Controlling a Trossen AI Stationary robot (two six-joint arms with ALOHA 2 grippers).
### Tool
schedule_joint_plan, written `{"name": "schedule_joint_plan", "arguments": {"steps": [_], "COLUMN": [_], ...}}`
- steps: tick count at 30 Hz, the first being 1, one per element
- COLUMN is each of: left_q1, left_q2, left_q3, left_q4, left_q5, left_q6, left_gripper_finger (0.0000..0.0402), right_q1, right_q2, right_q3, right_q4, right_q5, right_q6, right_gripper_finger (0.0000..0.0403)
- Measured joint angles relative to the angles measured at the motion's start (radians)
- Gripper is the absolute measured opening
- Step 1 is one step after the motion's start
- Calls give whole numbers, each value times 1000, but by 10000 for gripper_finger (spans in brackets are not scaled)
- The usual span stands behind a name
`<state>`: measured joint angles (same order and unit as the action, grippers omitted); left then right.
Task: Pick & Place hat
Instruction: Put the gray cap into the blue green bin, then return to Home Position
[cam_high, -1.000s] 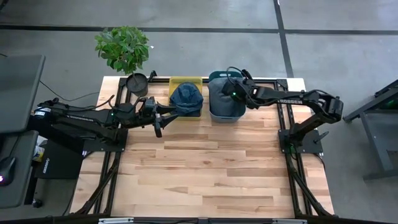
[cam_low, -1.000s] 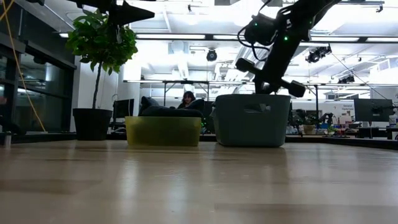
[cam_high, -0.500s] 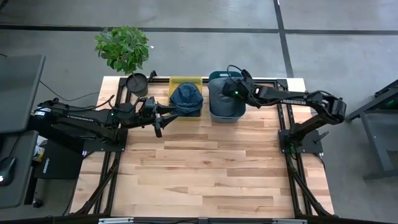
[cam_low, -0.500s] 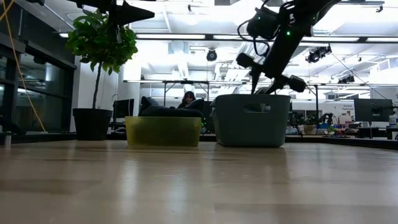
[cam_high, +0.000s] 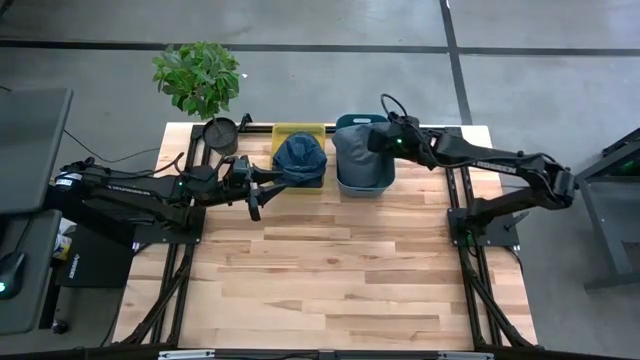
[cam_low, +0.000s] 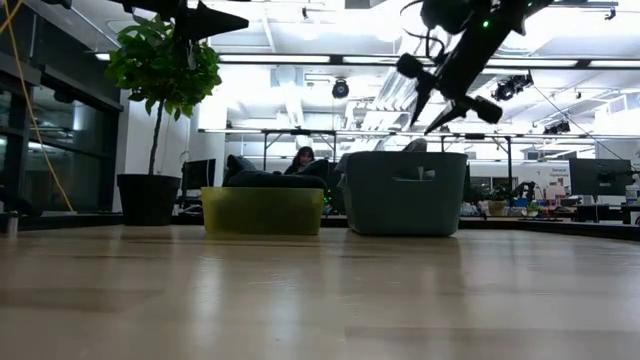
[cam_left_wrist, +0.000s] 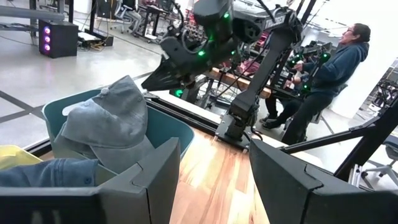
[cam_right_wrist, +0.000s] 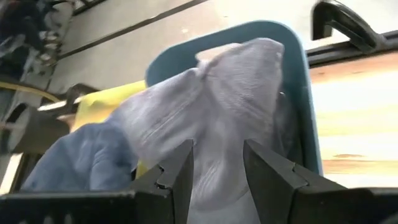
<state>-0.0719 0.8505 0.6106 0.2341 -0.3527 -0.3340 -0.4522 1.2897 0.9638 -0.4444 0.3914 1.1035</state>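
Wooden table (cam_high: 330, 270) carries a teal bin (cam_high: 345, 123) holding the grey hat (cam_high: 362, 157). Right gripper (cam_low: 447, 100), fingers open and empty, hovers directly above it; left gripper (cam_high: 253, 190), open, waits beside the yellow bin (cam_high: 297, 130).

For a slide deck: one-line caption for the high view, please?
Right gripper open above the teal bin holding a grey hat; left gripper waits.
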Motion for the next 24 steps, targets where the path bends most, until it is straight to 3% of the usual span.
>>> {"name": "schedule_joint_plan", "arguments": {"steps": [9,24], "left_q1": [0,0], "left_q2": [-9,-9], "left_q3": [0,0], "left_q4": [-5,6], "left_q5": [0,3], "left_q6": [0,-11], "left_gripper_finger": [190,190], "right_q1": [46,188], "right_q2": [-98,-272], "right_q3": [0,0], "right_q4": [0,5], "right_q5": [-89,-134], "right_q6": [-170,-586], "right_gripper_finger": [134,134]}}
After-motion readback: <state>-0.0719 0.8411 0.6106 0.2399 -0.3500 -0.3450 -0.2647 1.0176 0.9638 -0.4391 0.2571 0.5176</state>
